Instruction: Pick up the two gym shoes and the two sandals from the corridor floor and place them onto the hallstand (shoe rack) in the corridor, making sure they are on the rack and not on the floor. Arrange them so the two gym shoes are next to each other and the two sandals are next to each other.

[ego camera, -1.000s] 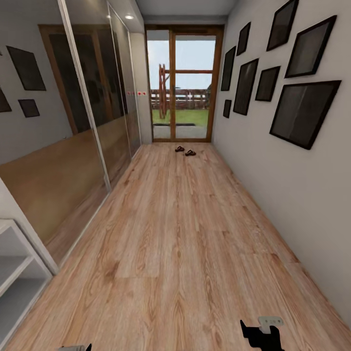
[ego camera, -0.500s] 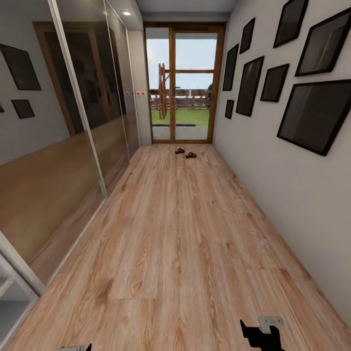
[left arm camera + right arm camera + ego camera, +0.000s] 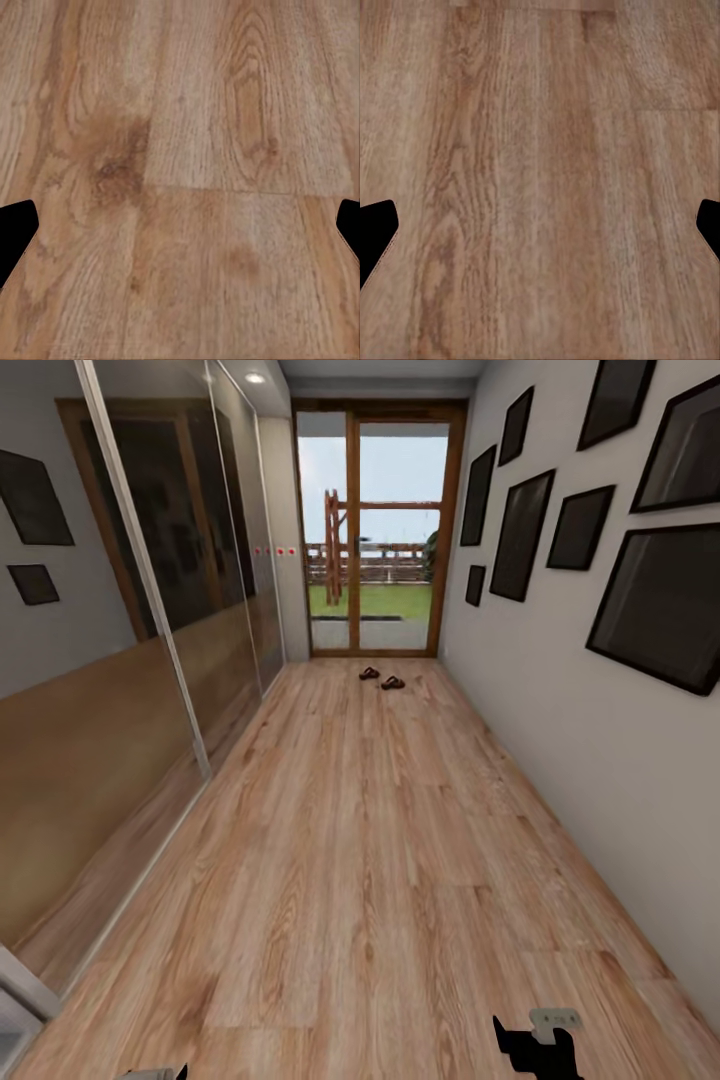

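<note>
The floor [image 3: 370,860] runs as a long plank corridor toward a glazed door [image 3: 378,530], with mirrored wardrobe panels [image 3: 120,660] along one wall and dark picture frames [image 3: 660,600] along the other. No writing or brand can be read on anything here.

The two sandals [image 3: 382,678] lie on the floor at the far end, just before the door, close together but apart, straight ahead and slightly toward the robot's right. They are too small to tell which way their long axes run. Both arms are well apart from them, so the base must travel the corridor's length before any reach; the right arm looks a shade nearer in line.

At the head view's lower edge the right pincer [image 3: 537,1045] hangs over bare planks. In its wrist view the right pincer [image 3: 540,225] is released, its tips spread wide with only floor between. The left pincer [image 3: 180,225] is likewise released and grasps nothing.
</note>
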